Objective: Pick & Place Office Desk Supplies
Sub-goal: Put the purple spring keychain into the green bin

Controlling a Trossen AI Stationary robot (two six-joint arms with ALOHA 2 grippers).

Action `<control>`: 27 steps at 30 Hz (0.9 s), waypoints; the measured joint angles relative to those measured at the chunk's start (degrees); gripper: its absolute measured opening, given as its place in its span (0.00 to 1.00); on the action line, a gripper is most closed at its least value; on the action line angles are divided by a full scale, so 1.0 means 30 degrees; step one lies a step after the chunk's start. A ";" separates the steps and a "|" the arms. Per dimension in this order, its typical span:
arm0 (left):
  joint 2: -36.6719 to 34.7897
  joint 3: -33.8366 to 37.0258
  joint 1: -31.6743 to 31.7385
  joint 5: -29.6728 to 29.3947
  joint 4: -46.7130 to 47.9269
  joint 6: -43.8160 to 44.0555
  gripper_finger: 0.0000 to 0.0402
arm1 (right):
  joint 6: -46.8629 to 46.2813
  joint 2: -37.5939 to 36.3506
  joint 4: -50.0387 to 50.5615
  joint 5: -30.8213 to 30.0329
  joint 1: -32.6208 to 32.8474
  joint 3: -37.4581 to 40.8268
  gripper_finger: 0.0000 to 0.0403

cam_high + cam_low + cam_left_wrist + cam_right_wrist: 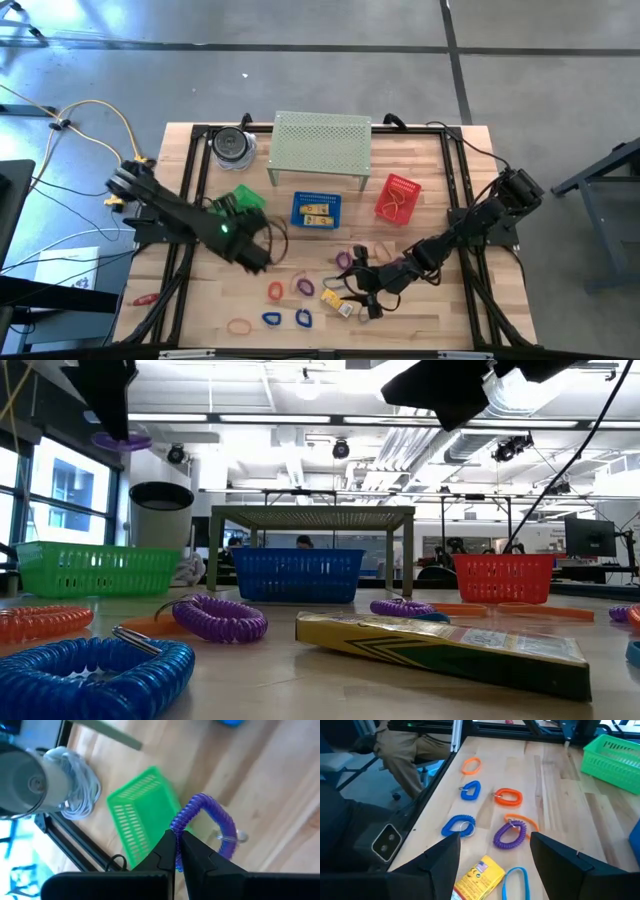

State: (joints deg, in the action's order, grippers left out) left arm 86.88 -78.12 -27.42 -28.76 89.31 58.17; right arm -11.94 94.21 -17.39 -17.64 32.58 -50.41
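Observation:
My left gripper (258, 255) (176, 834) is shut on a purple coil loop (210, 810) and is raised above the table, with the green basket (140, 815) (240, 200) below and beside it. In the low view the loop (122, 442) hangs high under the arm. My right gripper (362, 290) (495, 840) is open above loose supplies lying flat on the wood: a yellow block (480, 875), a purple coil (510, 834), blue coils (457, 826) (470, 790), orange loops (509, 796) (471, 765) and a thin blue band (515, 882). My left gripper pinches the purple coil loop at one side of its ring (179, 822) between the two fingertips. The loop is lifted clear of the table and hangs free beyond the fingers, its metal ring (232, 837) dangling on the far side.
Along the far side stand a mesh shelf (320, 145), a blue basket (316, 208) with yellow blocks in it, a red basket (398, 197) and a round canister (233, 145). A person (400, 750) sits beside the table edge in the right wrist view.

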 joint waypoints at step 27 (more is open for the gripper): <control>-0.6822 1.1392 0.9905 0.3500 -0.8516 -0.2527 0.03 | 0.0094 0.0007 0.0299 -0.0077 -0.0270 0.0000 0.57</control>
State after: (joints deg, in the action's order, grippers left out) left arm 66.41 -43.94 2.29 -18.26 63.76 50.58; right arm -11.66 94.24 -16.49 -17.87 31.77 -50.41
